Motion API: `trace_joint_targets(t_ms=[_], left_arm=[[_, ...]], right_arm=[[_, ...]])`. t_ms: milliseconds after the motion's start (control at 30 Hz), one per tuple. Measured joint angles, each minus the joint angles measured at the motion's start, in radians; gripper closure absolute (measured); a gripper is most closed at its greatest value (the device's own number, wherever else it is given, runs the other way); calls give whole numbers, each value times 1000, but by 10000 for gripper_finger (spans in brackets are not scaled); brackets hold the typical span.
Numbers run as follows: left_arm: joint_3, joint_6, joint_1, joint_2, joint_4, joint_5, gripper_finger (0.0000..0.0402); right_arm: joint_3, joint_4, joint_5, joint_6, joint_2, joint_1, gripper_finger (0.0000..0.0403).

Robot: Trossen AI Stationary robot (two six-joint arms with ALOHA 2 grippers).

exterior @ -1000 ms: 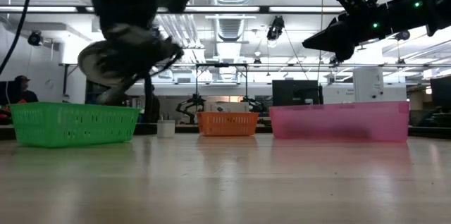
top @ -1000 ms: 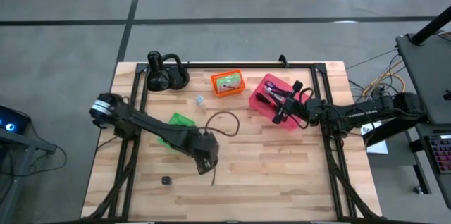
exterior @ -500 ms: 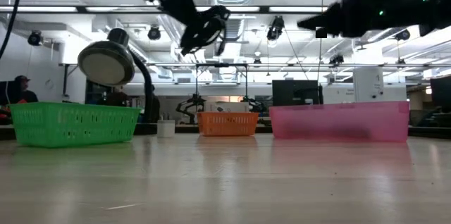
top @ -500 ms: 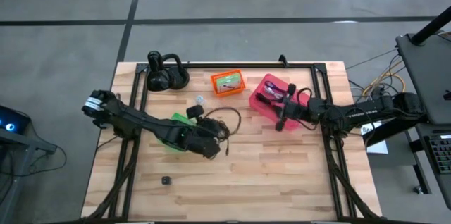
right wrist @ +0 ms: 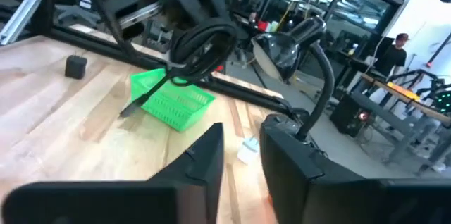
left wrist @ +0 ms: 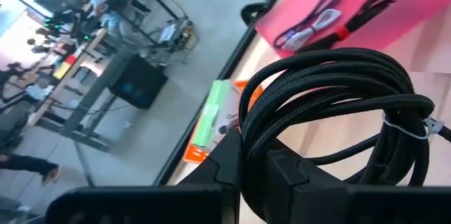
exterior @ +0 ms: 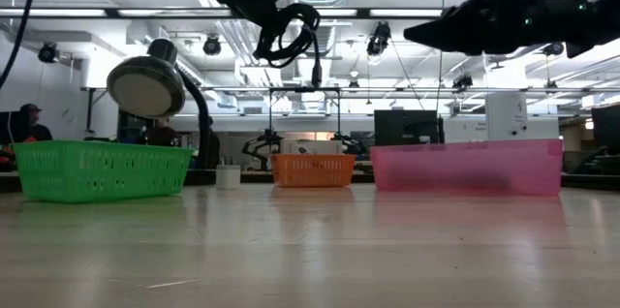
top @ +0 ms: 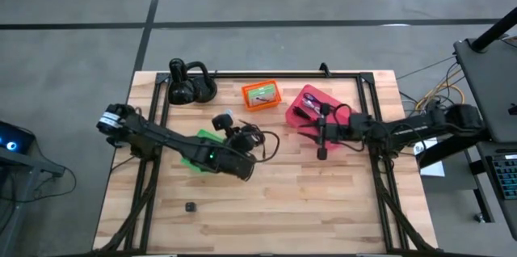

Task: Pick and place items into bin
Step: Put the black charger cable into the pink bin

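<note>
High view shows my left gripper (top: 242, 137) has lifted the clenched black cable (top: 260, 140) off the table, pink bin (top: 300, 111) next.

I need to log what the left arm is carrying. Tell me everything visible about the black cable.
The black cable is a braided cord wound into a loose coil of several loops, tied at one spot with a thin white band. The left hand is shut on the coil and holds it in the air above the wooden table, with a loose end hanging down.
</note>
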Motion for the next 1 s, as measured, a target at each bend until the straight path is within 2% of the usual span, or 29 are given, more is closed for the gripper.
trace_joint_targets(t_ms=[133,300,433,500,667,1000], left_arm=[[-4,15,6,0,10,-17,391],[-26,108,7,0,122,-66,391],[-48,187,9,0,199,-70,391],[-49,207,10,0,215,-71,391],[-51,209,12,0,215,-71,391],[-52,209,12,0,217,-118,391]], right_arm=[[18,5,0,1,56,0,266],[89,7,-2,15,145,0,201],[175,9,2,49,213,0,169],[210,7,-11,74,245,0,160],[274,1,-158,87,336,1,152],[369,11,-156,101,448,0,151]])
